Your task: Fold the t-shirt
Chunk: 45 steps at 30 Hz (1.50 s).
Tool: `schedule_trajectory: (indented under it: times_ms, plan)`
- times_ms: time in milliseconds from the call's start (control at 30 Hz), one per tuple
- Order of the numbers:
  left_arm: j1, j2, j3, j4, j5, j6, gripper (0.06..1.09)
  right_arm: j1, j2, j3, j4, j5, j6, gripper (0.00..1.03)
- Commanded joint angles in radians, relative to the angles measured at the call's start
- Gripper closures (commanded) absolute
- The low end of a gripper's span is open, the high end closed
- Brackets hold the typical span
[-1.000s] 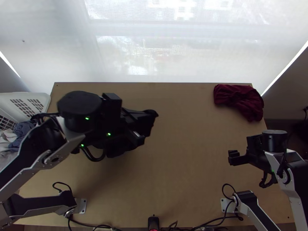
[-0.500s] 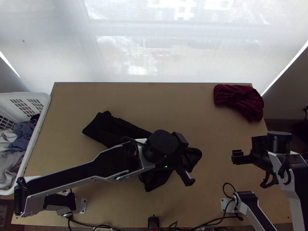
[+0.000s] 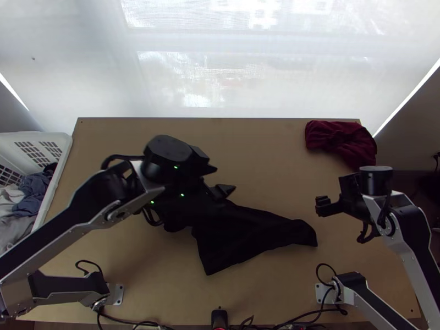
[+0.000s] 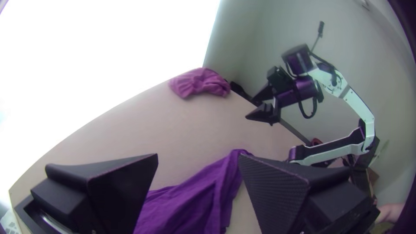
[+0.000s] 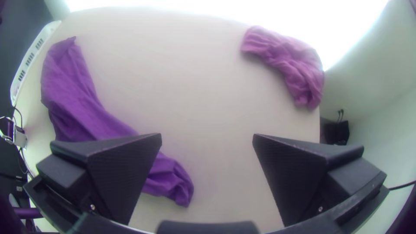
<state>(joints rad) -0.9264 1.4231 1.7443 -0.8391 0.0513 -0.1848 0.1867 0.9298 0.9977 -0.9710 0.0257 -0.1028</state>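
T-shirt (image 3: 242,234) is on the table (image 3: 264,154), loose and rumpled, not squared up. Long axis runs from the far left, under the left arm, down to a narrow end at the near right. One corner points at the near edge.

Left gripper (image 3: 223,179): fingers wide apart, nothing between them, up over the cloth's middle. Right gripper (image 5: 207,136): also spread and empty, raised just beside the narrow right end, a bit to its far right.

So the split is clean: left arm is nearer the far-left end, right arm nearer the right end. Shirt lies left and near from the right gripper. Each arm should take its own end, I'd say; no need to cross.

Stage looks early: shirt still wants spreading flat before any fold. Next move probably calls for lowering onto an edge and pinching a single layer. Risk: grabbing a bunch of layers at the narrow end and twisting the whole thing.

Dark red cloth (image 3: 341,140) sits at the far right corner, well apart. Laundry basket (image 3: 58,176) is at the left edge.
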Motion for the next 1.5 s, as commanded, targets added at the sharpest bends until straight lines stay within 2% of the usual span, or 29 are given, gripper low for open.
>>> schedule_trajectory:
  times_ms: [0,267,400,533,667,900,1000,1167,1300,1333,1400,1467]
  plan:
    - [0.285,-0.135,-0.016,-0.109,-0.005,0.031,0.18,0.189,0.245,0.128,0.15,-0.003,-0.008,0.05]
    - [0.765,-0.345,-0.204,-0.15,-0.007,0.197,0.18,0.51,0.616,0.427,0.152,-0.013,0.014,0.05]
    - [0.997,-0.437,-0.328,-0.149,-0.005,0.245,0.17,0.629,0.776,0.584,0.152,-0.063,0.017,0.05]
    - [1.153,-0.523,-0.45,-0.149,-0.004,0.245,0.15,0.7,0.934,0.733,0.15,-0.198,0.095,0.05]
    - [1.199,-0.633,-0.578,-0.149,-0.004,0.196,0.15,0.775,1.083,0.898,0.14,-0.214,0.115,0.05]
    - [1.261,-0.793,-0.73,-0.175,-0.004,0.171,0.15,0.87,1.233,1.03,0.141,-0.214,0.12,0.05]
    - [1.281,-0.833,-0.753,-0.199,-0.005,0.179,0.15,0.884,1.281,1.079,0.164,-0.213,0.144,0.05]
    - [1.307,-0.895,-0.796,-0.236,-0.005,0.188,0.15,0.89,1.339,1.107,0.288,-0.201,0.144,0.07]
    - [1.316,-0.943,-0.825,-0.27,-0.004,0.188,0.15,0.898,1.409,1.187,0.293,-0.17,0.146,0.07]
    - [1.318,-0.952,-0.833,-0.276,-0.004,0.188,0.15,0.899,1.425,1.197,0.293,-0.167,0.146,0.08]
    - [1.322,-0.963,-0.842,-0.288,-0.005,0.188,0.15,0.899,1.446,1.21,0.293,-0.164,0.144,0.17]
    - [1.324,-0.971,-0.85,-0.295,-0.005,0.188,0.15,0.898,1.469,1.216,0.293,-0.164,0.143,0.18]
